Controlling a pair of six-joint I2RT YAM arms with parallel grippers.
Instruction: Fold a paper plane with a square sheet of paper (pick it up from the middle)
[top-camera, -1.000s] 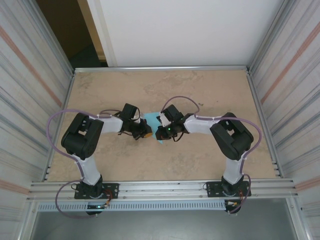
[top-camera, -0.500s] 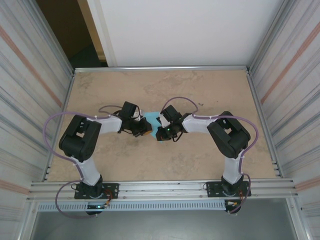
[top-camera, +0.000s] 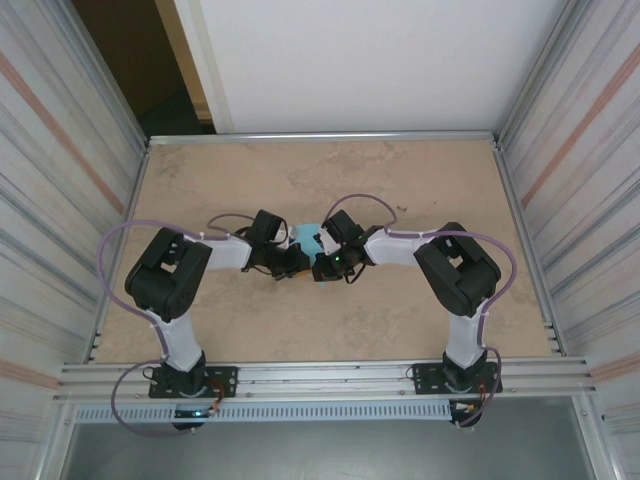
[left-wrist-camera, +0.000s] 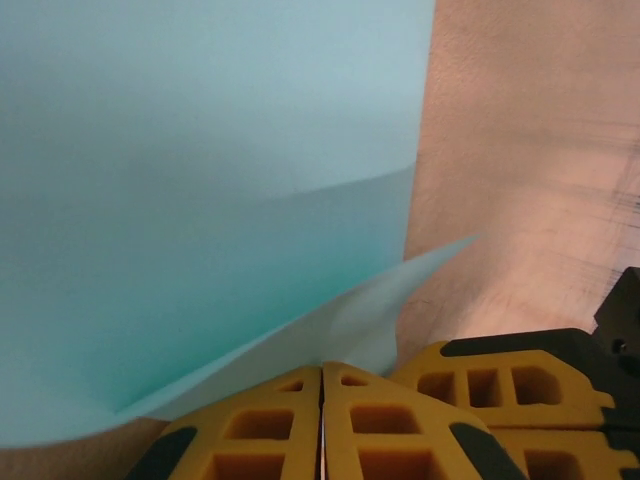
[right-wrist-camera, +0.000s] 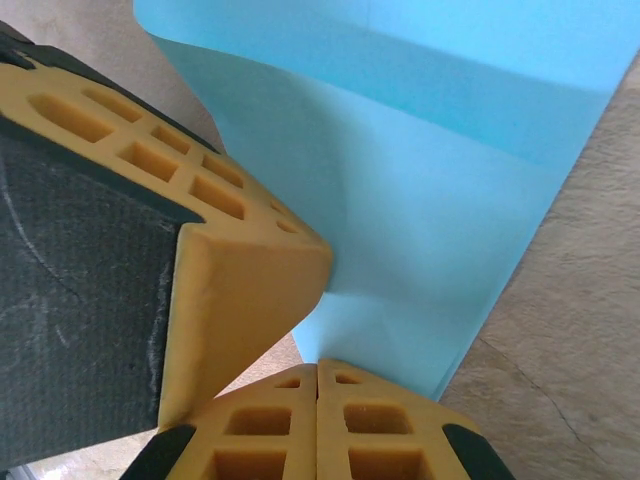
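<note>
1. Where the two arms meet mid-table, the paper (top-camera: 305, 238) sits between them: thin, smooth, cyan, creased into flat bands.
2. Left gripper (left-wrist-camera: 322, 372), its ribbed yellow fingers pressed together, pinches the paper's edge.
3. Right gripper (right-wrist-camera: 317, 368) clamps another edge likewise.
4. Table (top-camera: 420, 180): mottled beige, stone-like, flanked by ribbed metal walls (top-camera: 60, 150).

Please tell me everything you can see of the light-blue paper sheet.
The square sheet of paper is thin, plain light blue, unmarked. It is at the middle of the table, bent, with creases and an overlapping layer. The left gripper and the right gripper each pinch an edge, jaws shut. Whether it touches the table is unclear.
</note>
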